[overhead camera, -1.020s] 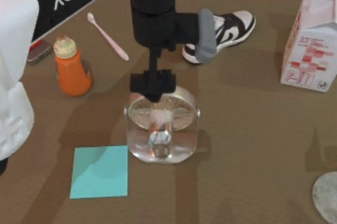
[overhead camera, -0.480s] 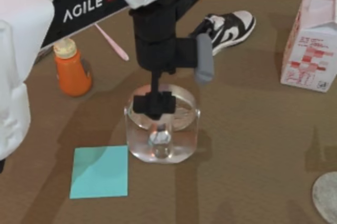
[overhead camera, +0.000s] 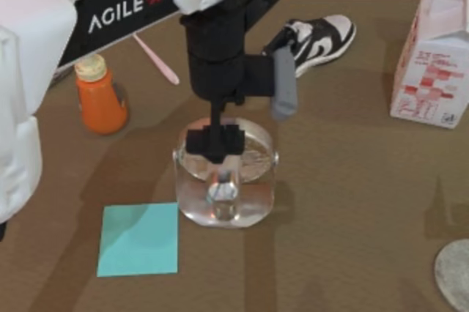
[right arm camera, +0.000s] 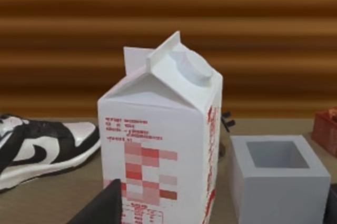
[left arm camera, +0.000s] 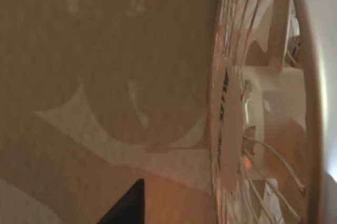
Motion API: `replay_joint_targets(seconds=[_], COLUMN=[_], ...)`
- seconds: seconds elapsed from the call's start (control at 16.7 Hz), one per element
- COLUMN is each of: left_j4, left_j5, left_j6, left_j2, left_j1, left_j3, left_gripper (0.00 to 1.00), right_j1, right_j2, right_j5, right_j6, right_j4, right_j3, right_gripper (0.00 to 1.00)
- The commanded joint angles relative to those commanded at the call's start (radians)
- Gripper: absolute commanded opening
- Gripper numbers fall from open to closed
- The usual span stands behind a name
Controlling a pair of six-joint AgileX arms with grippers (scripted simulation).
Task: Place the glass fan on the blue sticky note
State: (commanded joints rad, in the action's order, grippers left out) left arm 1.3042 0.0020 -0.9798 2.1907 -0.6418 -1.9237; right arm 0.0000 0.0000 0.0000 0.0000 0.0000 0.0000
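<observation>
The glass fan (overhead camera: 227,189) stands upright mid-table, its clear base toward the front edge and its round wire-grille head behind. My left gripper (overhead camera: 214,143) hangs straight over the head, open, with the grille between its fingers. In the left wrist view the grille and hub (left arm camera: 263,103) fill one side very close up. Only one dark fingertip (left arm camera: 126,208) shows there, standing off the grille. The blue sticky note (overhead camera: 139,239) lies flat and bare just front-left of the fan. My right gripper (right arm camera: 218,219) is out of the top view, parked open facing the milk carton.
An orange bottle (overhead camera: 99,96) and a pink toothbrush (overhead camera: 157,56) lie back-left. A black-and-white shoe (overhead camera: 315,37) sits behind the fan. At the right stand a milk carton (overhead camera: 432,63) and a grey box (right arm camera: 276,176), with a grey disc (overhead camera: 454,272) front right.
My left gripper has dropped from behind the fan's head down over it, then shifted only slightly in the last half second. The fan and the note have not moved.
</observation>
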Motion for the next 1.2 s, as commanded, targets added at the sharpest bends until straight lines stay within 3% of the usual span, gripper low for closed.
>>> replay_joint_targets(seconds=[0.54, 1.2], left_j4=[0.000, 0.017], left_j5=[0.000, -0.001], left_j6=[0.000, -0.002], left_j2=[0.000, -0.001], left_j1=[0.000, 0.001], left_j3=[0.000, -0.017], left_gripper=[0.02, 0.00], right_j1=[0.000, 0.000], right_j2=[0.000, 0.000], right_j5=[0.000, 0.000], right_j6=[0.000, 0.000], right_j4=[0.000, 0.000], right_j3=[0.000, 0.000], right_gripper=[1.00, 1.00])
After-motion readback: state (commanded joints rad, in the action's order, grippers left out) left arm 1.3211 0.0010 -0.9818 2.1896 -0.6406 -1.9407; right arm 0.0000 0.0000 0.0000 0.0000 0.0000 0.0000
